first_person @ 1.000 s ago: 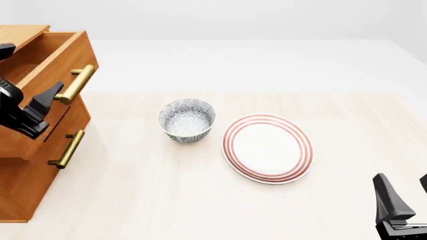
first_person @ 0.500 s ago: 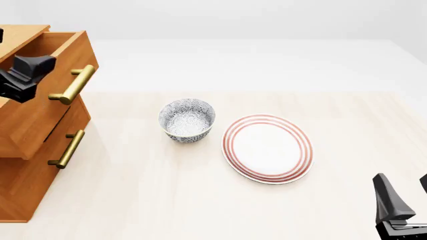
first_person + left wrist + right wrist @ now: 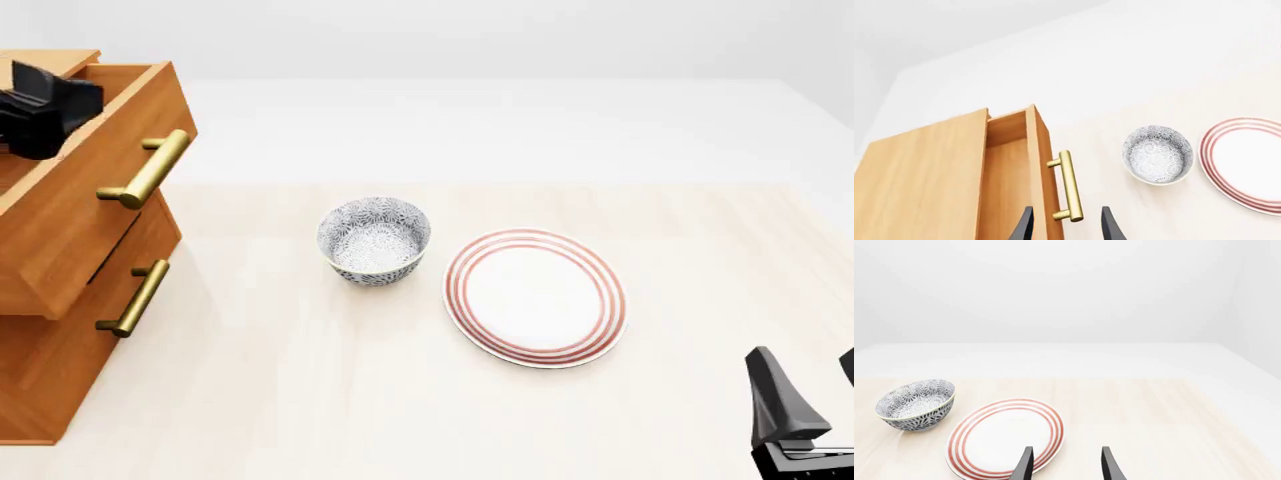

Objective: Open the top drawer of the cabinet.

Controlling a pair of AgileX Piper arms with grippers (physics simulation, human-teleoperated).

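The big orange-brown wooden cabinet [image 3: 54, 330] with three stacked drawers stands at the far left of the pale tabletop [image 3: 334, 400]. Its top drawer [image 3: 94, 190], a deep wooden box, already sticks out toward the middle of the tabletop, past the drawer below it. The brass bar handle [image 3: 147, 170] on its front runs along the drawer face, from the near side to the far side. The left end effector [image 3: 47, 105] is up high, above the open drawer near the cabinet's back part, and it touches nothing. In the left wrist view the handle [image 3: 1069, 187] lies just ahead of the two dark fingertips [image 3: 1023, 227] and in line with the gap between them, but not inside it. The fingers are spread apart and hold nothing. The left arm is much nearer the drawer than the right one. The right end effector [image 3: 801, 400] sits low at the near right corner, well apart from the cabinet. Its fingers are also spread apart with nothing between them. A patterned blue-and-white bowl [image 3: 374, 240] and a white plate with red rings [image 3: 534, 297] rest side by side in the middle. The drawer looks open enough, so I think the job is nearly done.
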